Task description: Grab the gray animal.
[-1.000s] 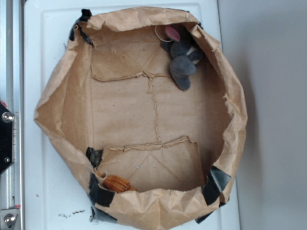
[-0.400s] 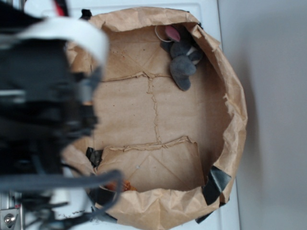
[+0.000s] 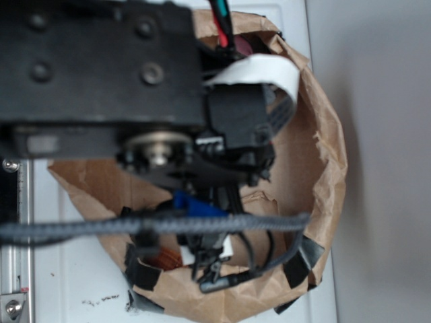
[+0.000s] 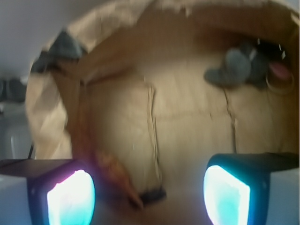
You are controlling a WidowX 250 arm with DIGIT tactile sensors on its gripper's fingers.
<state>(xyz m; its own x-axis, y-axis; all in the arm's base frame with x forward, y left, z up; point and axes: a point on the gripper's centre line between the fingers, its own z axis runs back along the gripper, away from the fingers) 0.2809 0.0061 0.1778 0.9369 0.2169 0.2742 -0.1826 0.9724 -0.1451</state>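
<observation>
The paper bag (image 4: 47,117), its sides rolled down into a shallow tub and patched with black tape (image 3: 303,259), serves as the landmark here. In the wrist view the gray animal (image 4: 236,68) lies on the bag's floor, tucked against the far wall at the upper right, with a pink ear patch (image 4: 279,69) pointing toward the bag's right side and a pale ring (image 4: 276,84) just beside it. The picture is blurred, so finer details of the toy cannot be made out.

The gripper (image 4: 147,194) hangs above the near part of the bag's interior. Its two fingers (image 4: 70,197) stand wide apart at the bottom of the wrist view, their pads glowing cyan, and nothing sits between them, so the hand is spread and empty. The gray animal is well apart from the gripper, farther into the bag and off toward the right finger's side.

An orange-brown ribbed object (image 4: 112,171) lies by the bag's near-left wall, close to the left finger.

In the exterior view the black arm (image 3: 101,74) with its cables (image 3: 155,225) covers most of the bag, and the gray animal is hidden behind it. The bag rests on a white surface (image 3: 74,276).
</observation>
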